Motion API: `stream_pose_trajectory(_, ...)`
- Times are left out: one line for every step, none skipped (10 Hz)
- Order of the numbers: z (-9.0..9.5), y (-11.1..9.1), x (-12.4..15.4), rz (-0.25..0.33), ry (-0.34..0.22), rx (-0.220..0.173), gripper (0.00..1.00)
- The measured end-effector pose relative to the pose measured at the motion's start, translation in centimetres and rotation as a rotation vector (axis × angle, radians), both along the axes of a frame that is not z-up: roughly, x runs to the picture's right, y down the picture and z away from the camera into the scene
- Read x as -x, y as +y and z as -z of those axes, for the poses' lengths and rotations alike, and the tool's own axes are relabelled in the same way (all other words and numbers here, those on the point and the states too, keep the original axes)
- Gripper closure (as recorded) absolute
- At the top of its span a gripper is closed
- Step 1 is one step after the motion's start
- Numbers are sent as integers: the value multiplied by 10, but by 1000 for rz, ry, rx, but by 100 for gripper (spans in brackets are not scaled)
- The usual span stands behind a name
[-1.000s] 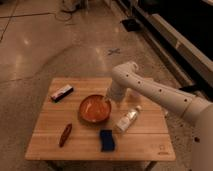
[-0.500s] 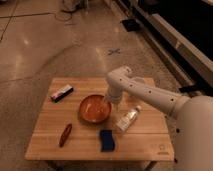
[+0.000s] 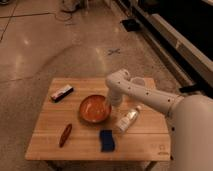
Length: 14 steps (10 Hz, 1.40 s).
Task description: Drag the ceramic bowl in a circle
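Two neighbours are crowding the glossy orange-red ceramic bowl (image 3: 94, 108): clear plastic bottle (image 3: 128, 119), blue sponge (image 3: 106, 140). With the claw (image 3: 113, 103) sitting at its rim (grip, can't tell), circling risks bumping them.

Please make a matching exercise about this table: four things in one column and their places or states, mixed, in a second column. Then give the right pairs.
Things:
1. ceramic bowl
2. blue sponge
3. clear bottle
4. pincer

Places or states:
A. near the table edge closest to the camera
B. at the bowl's rim, on the bottle's side
C. middle of the table
D. lying on its side beside the bowl

Pairs: 1-C, 2-A, 3-D, 4-B
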<state>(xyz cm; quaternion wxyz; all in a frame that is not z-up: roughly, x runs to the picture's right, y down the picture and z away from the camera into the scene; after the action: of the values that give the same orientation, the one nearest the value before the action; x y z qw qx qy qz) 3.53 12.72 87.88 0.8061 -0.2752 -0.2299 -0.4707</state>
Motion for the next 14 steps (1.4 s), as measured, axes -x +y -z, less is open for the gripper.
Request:
stream_pose_trajectory(1, 2, 0, 4, -1, 4, 72)
stream_pose_trajectory(5, 7, 5, 17, -10, 18, 87)
stream_pose_trajectory(11, 7, 11, 24, -29, 21, 96)
stream_pose_trajectory(17, 7, 18, 27, -44, 23, 100)
stream_pose_trajectory(24, 8, 28, 40, -66, 24, 100)
stream_pose_trajectory(29, 8, 38, 54, -87, 22, 100)
stream_pose_trajectory(33, 8, 46, 63, -100, 22, 100)
stream_pose_trajectory(36, 8, 56, 72, -113, 21, 100)
stream_pose_trajectory(38, 7, 67, 81, -125, 19, 100)
stream_pose_trajectory(38, 6, 78, 85, -129, 17, 100)
stream_pose_trajectory(37, 4, 86, 82, -127, 16, 100)
stream_pose_trajectory(33, 0, 99, 69, -117, 13, 100)
stream_pose_trajectory(29, -5, 108, 55, -102, 11, 100)
stream_pose_trajectory(26, -9, 116, 44, -90, 9, 100)
